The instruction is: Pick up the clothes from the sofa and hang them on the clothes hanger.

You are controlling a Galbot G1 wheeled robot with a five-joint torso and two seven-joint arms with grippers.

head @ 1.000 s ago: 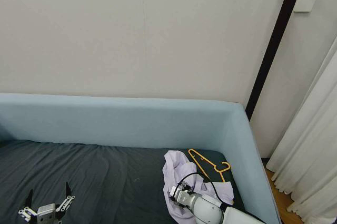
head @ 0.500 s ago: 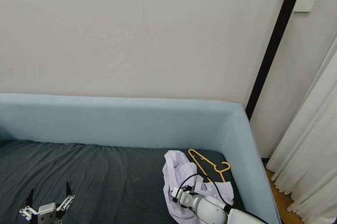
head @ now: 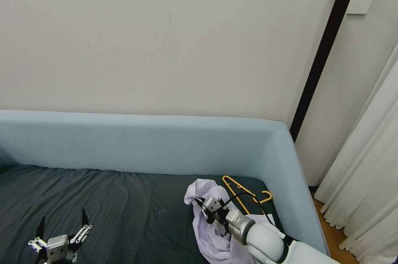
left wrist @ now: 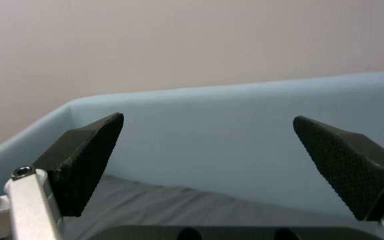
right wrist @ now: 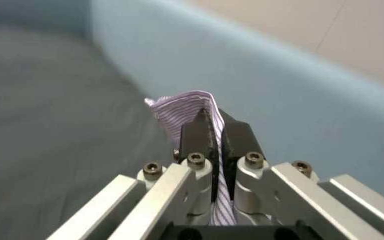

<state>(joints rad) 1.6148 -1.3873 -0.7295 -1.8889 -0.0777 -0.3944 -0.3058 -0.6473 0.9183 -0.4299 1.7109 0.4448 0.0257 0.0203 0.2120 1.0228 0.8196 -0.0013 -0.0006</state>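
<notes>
The left pincer (head: 59,244) hovers over the sofa's (head: 155,146) dark seat toward its left end, spread wide and empty, probably parked out of the way. Near the sofa's right end, the right pincer (head: 208,205) is closed on a fold of the lilac clothes (head: 211,246). Its forearm is stretched forward, apparently to raise them beside the orange hanger (head: 247,194).
</notes>
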